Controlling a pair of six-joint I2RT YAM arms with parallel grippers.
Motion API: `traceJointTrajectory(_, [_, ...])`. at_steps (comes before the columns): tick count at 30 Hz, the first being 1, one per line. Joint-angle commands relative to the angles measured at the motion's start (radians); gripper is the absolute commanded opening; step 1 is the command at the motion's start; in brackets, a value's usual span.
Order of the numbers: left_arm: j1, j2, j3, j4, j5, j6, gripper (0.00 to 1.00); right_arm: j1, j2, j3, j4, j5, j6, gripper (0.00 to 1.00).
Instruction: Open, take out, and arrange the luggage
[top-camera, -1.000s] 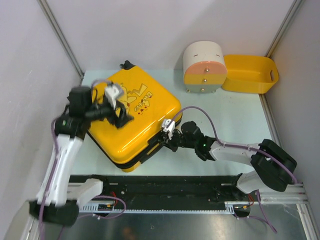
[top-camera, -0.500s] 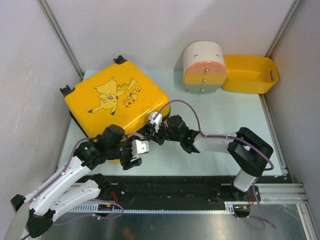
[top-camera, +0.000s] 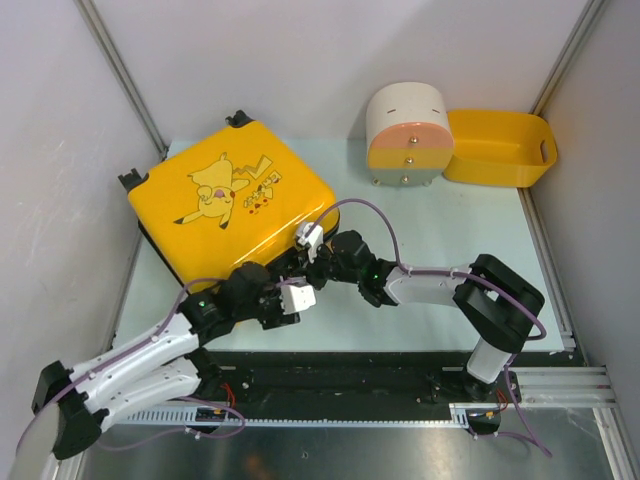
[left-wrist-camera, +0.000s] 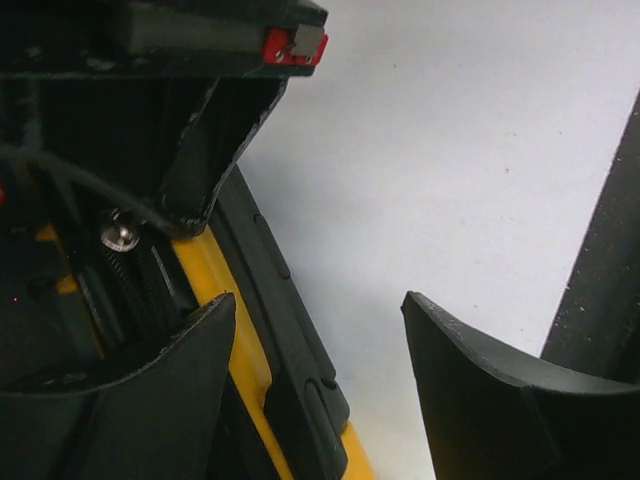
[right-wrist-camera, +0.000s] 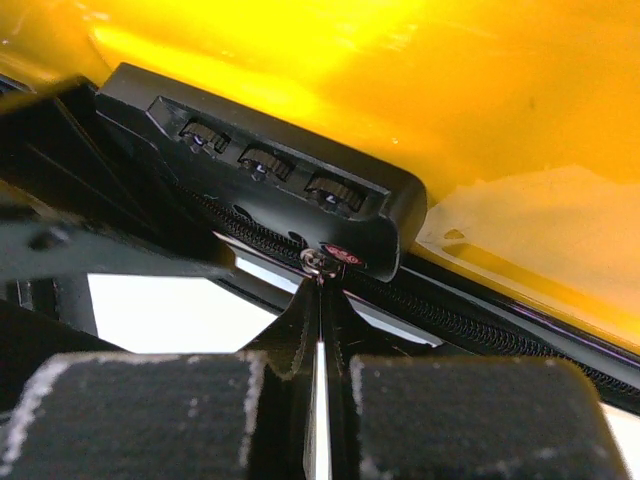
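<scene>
Your luggage (top-camera: 235, 205) lies flat at the left rear of the table (top-camera: 450, 240), Pikachu print up and lid down. Your right gripper (right-wrist-camera: 320, 300) is pinched tight on the zipper pull (right-wrist-camera: 321, 262) just under the combination lock (right-wrist-camera: 270, 190) on the near edge. Your left gripper (left-wrist-camera: 318, 320) stands wide with nothing held, one finger just beside that same black-edged side

The left end effector (top-camera: 285, 300) and right end effector (top-camera: 305, 258) hide the luggage (top-camera: 225, 195) side facing the near edge of the bench (top-camera: 450, 230). Lock (right-wrist-camera: 270, 180) digits are blurred; most of the zipper pull (right-wrist-camera: 318, 300) is covered.
</scene>
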Motion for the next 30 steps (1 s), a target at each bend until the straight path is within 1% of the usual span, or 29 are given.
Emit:
traceJointTrajectory(1, [-0.021,0.071,-0.033,0.141,-0.162,0.013,0.73,-0.014,-0.007,0.074,0.147,0.079,0.022,0.0])
traceJointTrajectory(4, [-0.021,0.103,-0.056,0.141,-0.204,0.014,0.7,-0.02,-0.018,0.073,0.12,0.079,0.022,0.0])
traceJointTrajectory(7, [-0.021,0.088,-0.081,0.117,-0.212,0.04,0.64,-0.042,-0.034,0.07,0.089,0.066,-0.004,0.0])
traceJointTrajectory(9, [-0.02,0.069,-0.09,0.094,-0.213,0.062,0.61,-0.081,-0.042,0.067,0.057,0.05,-0.027,0.0])
traceJointTrajectory(11, [-0.02,0.054,-0.098,0.048,-0.21,0.098,0.54,-0.135,-0.053,0.065,0.026,0.014,-0.072,0.0])
traceJointTrajectory(12, [-0.018,0.054,-0.101,0.032,-0.215,0.106,0.53,-0.156,-0.056,0.064,0.017,0.004,-0.087,0.0])
traceJointTrajectory(13, [-0.017,0.055,-0.107,0.0,-0.218,0.117,0.51,-0.176,-0.059,0.062,0.009,-0.009,-0.1,0.0])
traceJointTrajectory(14, [-0.014,0.061,-0.112,-0.012,-0.224,0.122,0.46,-0.195,-0.062,0.061,-0.006,-0.039,-0.13,0.0])
traceJointTrajectory(18, [0.005,0.089,-0.122,-0.071,-0.233,0.143,0.37,-0.307,-0.058,0.059,-0.04,-0.099,-0.222,0.0])
traceJointTrajectory(20, [0.014,0.088,-0.121,-0.107,-0.226,0.172,0.28,-0.342,-0.053,0.058,-0.047,-0.148,-0.271,0.0])
traceJointTrajectory(21, [0.023,0.079,-0.122,-0.127,-0.221,0.198,0.23,-0.379,-0.047,0.057,-0.049,-0.162,-0.32,0.0])
traceJointTrajectory(22, [0.028,0.075,-0.128,-0.133,-0.222,0.21,0.09,-0.397,-0.044,0.059,-0.04,-0.177,-0.336,0.0])
traceJointTrajectory(23, [0.035,0.071,-0.133,-0.143,-0.224,0.224,0.03,-0.417,-0.044,0.059,-0.037,-0.211,-0.351,0.0])
traceJointTrajectory(24, [0.039,0.065,-0.138,-0.159,-0.233,0.256,0.0,-0.454,-0.042,0.059,-0.037,-0.23,-0.391,0.0])
traceJointTrajectory(26, [0.057,0.055,-0.147,-0.179,-0.236,0.292,0.0,-0.488,-0.045,0.058,-0.049,-0.291,-0.428,0.0])
traceJointTrajectory(30, [0.094,0.028,-0.133,-0.274,-0.172,0.368,0.0,-0.539,-0.059,0.059,-0.086,-0.377,-0.501,0.0])
